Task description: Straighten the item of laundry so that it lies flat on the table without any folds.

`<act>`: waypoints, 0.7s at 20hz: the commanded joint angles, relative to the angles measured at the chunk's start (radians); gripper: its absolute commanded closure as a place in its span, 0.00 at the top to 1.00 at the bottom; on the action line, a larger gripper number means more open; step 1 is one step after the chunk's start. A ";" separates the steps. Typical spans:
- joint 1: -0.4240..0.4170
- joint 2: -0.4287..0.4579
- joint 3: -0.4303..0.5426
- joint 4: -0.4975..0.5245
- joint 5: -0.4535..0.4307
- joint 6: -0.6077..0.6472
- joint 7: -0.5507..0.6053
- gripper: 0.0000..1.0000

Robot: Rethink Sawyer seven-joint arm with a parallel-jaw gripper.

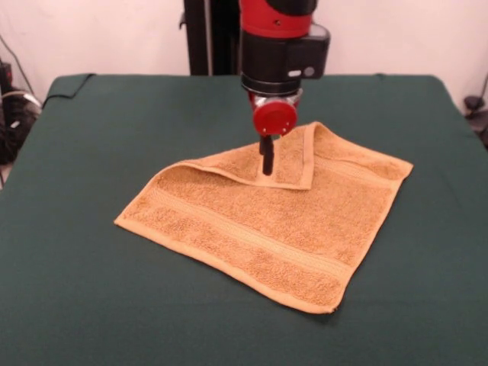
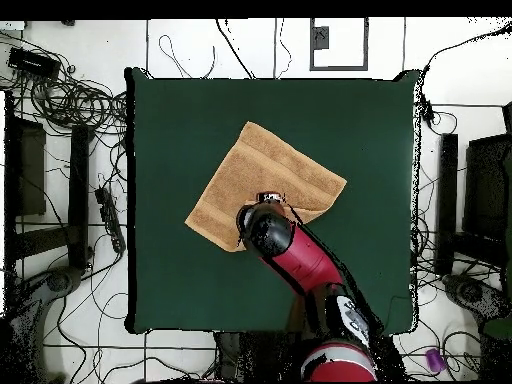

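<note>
The orange-tan towel (image 1: 259, 229) lies near the middle of the dark green table (image 1: 91, 290). Its far corner is folded over toward the front and forms a triangular flap (image 1: 293, 160) on top of the rest. My gripper (image 1: 267, 171) points straight down, its black fingers open, with the tips on the flap close to its front edge. In the overhead view the towel (image 2: 270, 170) lies as a diamond. The red arm (image 2: 300, 255) covers its corner nearest the base and hides the gripper.
Green table surface (image 2: 180, 120) surrounds the towel on all sides. Cables and dark equipment (image 2: 70, 100) lie on the floor beyond the table's edges. The robot's pedestal (image 1: 210, 38) stands behind the far edge.
</note>
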 commanded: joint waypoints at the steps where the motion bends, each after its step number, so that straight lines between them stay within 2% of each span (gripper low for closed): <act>1: -0.001 0.124 0.144 0.032 0.006 -0.091 0.192 1.00; 14: 0.035 0.179 0.109 -0.014 0.033 -0.097 0.186 1.00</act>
